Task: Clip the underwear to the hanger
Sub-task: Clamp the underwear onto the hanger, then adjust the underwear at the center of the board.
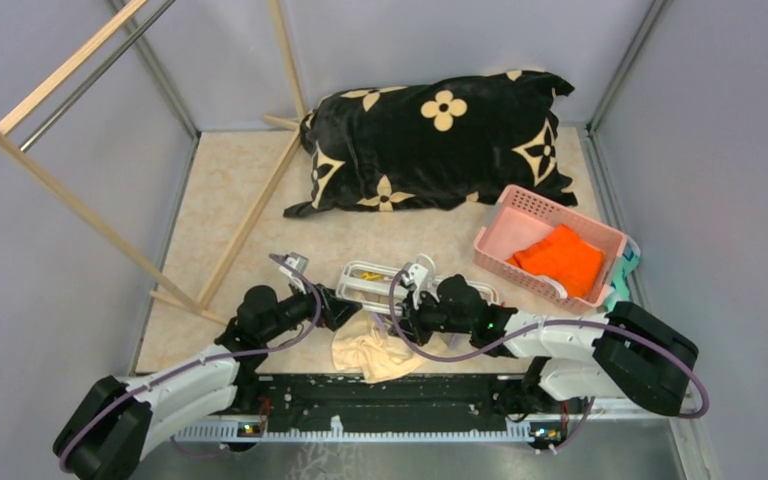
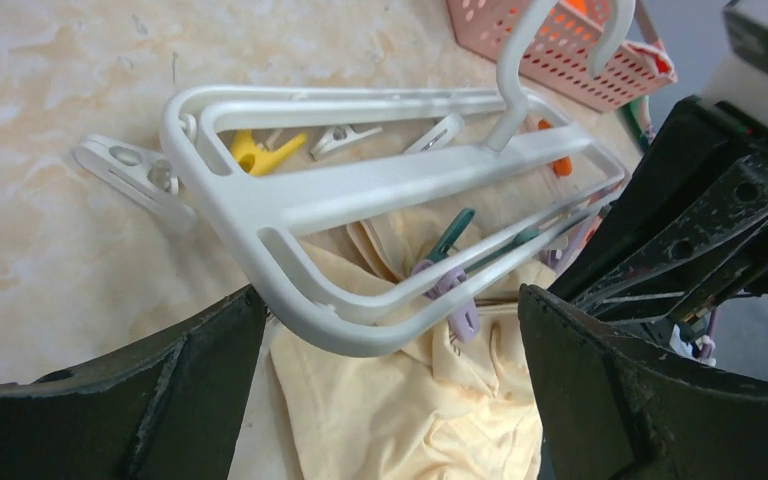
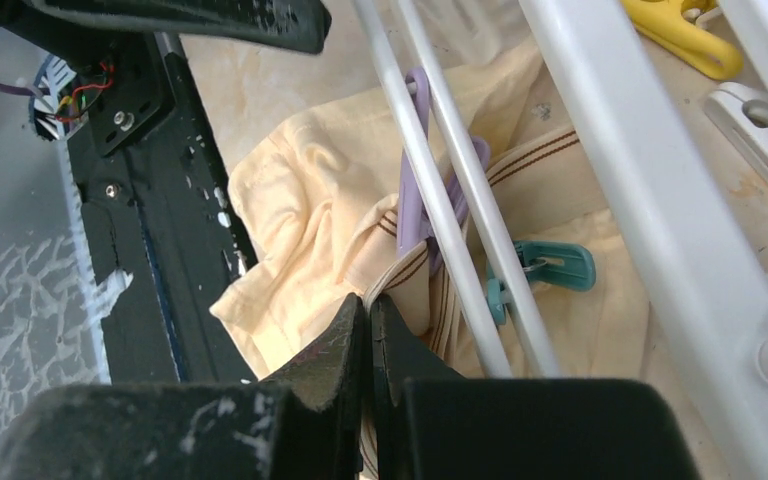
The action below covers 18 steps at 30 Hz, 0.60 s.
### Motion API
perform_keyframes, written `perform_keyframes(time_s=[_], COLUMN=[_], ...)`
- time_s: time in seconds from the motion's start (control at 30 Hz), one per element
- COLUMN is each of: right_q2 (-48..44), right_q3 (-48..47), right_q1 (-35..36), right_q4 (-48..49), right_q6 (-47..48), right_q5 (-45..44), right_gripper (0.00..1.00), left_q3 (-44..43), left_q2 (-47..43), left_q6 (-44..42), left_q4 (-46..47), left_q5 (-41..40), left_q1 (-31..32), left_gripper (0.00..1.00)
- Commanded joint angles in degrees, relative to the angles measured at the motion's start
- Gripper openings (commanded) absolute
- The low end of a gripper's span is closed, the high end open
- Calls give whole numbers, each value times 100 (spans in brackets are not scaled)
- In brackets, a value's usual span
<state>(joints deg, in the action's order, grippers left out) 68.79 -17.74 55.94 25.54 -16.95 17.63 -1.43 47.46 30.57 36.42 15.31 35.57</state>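
— One clip, maybe. How much of the job is that?

— A small share, I judge. The hanger (image 2: 360, 185) lies flat on the table (image 2: 50, 230). The underwear (image 2: 430, 400) is bunched under its near rail, just in front of my bases. The purple clip (image 3: 412, 210) sits across the striped waistband and seems to bite it. The teal clip (image 3: 550, 265) only rests on the cloth, and the yellow clip (image 2: 255, 152) lies clear of it.

— And your grippers?

— My left gripper (image 2: 390, 300) is spread wide, a finger on each side of the frame's near corner, holding nothing. My right gripper (image 3: 368, 330) is pressed shut at the waistband's edge; whether cloth is pinched there I cannot tell. At least a second clip on the waistband is left to do.
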Motion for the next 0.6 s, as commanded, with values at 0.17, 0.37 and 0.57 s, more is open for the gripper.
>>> perform_keyframes(time_s=[0.17, 0.37, 0.57], right_q2=[61, -551, -1188], right_q3=[-738, -1015, -1309], right_q1=[-29, -30, -30], right_q4=[-557, -1717, -2922], right_q6=[195, 211, 161], right_q5=[-30, -352, -665], right_gripper=[21, 50, 61], left_q3=[-357, -1025, -1620], left_q2=[139, -574, -1076], left_q6=[189, 448, 287], left_q4=[-788, -2571, -3388], left_q5=[177, -1367, -2126], left_q1=[-24, -19, -23], left_gripper=[100, 100, 100])
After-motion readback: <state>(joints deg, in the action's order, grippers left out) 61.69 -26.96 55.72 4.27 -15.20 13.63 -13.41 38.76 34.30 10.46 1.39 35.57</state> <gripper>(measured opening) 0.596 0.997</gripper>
